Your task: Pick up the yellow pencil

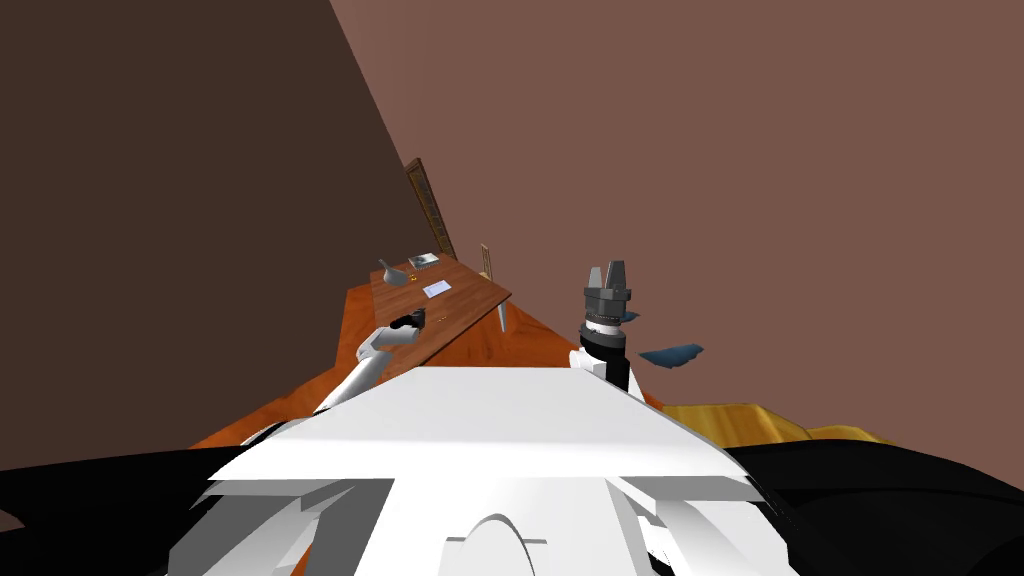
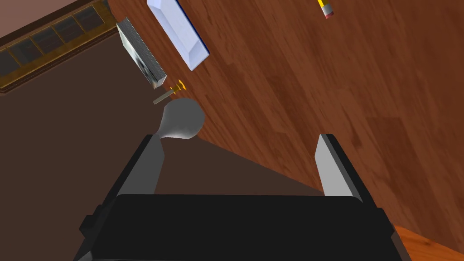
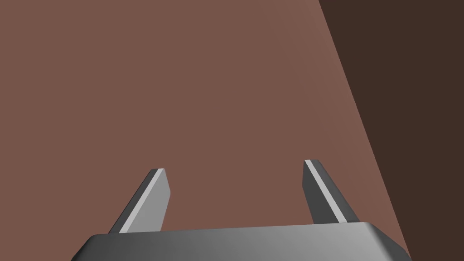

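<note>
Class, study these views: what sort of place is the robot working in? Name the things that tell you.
Probably a study or home office: a wooden desk holds a yellow pencil, a white pad and a pushpin, and a long wooden frame is on the brown wall.

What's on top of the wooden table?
The yellow pencil's eraser end, a pale flat block, a grey book, a yellow pin and a grey vase, whose neck hides behind a left gripper finger.
</note>
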Motion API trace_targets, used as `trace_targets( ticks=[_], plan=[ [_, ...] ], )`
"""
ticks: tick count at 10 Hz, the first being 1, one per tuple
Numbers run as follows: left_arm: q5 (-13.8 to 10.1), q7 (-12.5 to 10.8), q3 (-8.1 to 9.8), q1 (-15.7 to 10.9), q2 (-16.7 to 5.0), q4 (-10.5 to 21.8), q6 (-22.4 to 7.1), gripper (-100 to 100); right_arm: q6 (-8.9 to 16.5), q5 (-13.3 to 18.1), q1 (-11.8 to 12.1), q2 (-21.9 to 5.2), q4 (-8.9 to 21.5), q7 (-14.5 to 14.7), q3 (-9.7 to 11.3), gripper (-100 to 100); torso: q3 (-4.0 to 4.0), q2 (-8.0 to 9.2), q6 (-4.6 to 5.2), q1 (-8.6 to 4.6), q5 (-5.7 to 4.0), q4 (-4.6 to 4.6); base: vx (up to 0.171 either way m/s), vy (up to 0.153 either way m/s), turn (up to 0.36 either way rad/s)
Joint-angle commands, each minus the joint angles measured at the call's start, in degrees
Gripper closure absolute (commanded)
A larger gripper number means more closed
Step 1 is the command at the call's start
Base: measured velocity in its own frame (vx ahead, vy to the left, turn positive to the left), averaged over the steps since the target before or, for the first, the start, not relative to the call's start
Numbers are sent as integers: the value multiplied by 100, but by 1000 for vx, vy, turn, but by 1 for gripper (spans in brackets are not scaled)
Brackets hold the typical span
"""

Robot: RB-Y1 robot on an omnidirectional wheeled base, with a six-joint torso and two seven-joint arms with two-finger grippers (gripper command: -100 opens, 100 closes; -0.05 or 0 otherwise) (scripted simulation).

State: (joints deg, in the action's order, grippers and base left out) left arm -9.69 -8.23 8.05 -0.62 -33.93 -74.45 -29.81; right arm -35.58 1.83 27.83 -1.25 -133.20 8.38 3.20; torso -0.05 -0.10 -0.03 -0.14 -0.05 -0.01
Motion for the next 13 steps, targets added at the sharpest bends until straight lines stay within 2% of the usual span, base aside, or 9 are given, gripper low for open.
trace_targets(
  ticks=[1,3,4,7,8,9,10,12,13],
  plan=[
    [-16,-32,55,-98,-43,286,-206,-100,0,0,0,0,0,0,0,0,0,0,0,0,0,0,47,-36,-74],
    [-73,-81,184,-220,-151,625,-485,-100,0,0,0,0,0,0,0,0,-1,-3,0,6,0,0,59,-21,-119],
    [-125,-123,320,-337,-248,918,-648,-100,0,0,1,0,0,0,-1,0,-2,-2,-4,10,4,-2,66,-34,-131],
    [-173,-157,462,-450,-336,1309,-1014,-100,0,0,0,0,0,0,0,0,-3,-5,-2,9,2,-1,62,-14,-92],
    [-218,-185,609,-557,-412,1506,-1251,-100,0,0,1,0,0,0,-1,0,-2,-2,-5,13,3,-2,71,-7,-110],
    [-218,-185,609,-557,-412,1649,-1265,-100,0,0,1,0,0,0,-1,0,-4,-6,-2,12,3,-2,69,-5,-89],
    [-258,-206,762,-658,-475,1782,-1506,-100,0,0,1,0,0,0,-1,0,-3,-4,-4,13,3,-2,90,3,-128],
    [-258,-206,762,-658,-475,1974,-1506,-100,0,0,1,-1,0,0,-1,0,-4,-5,-5,18,5,-3,43,8,-24],
    [-295,-222,917,-755,-525,2151,-1738,-100,0,0,1,0,0,0,-1,0,4,9,-6,16,5,0,49,3,-138]
  ],
)
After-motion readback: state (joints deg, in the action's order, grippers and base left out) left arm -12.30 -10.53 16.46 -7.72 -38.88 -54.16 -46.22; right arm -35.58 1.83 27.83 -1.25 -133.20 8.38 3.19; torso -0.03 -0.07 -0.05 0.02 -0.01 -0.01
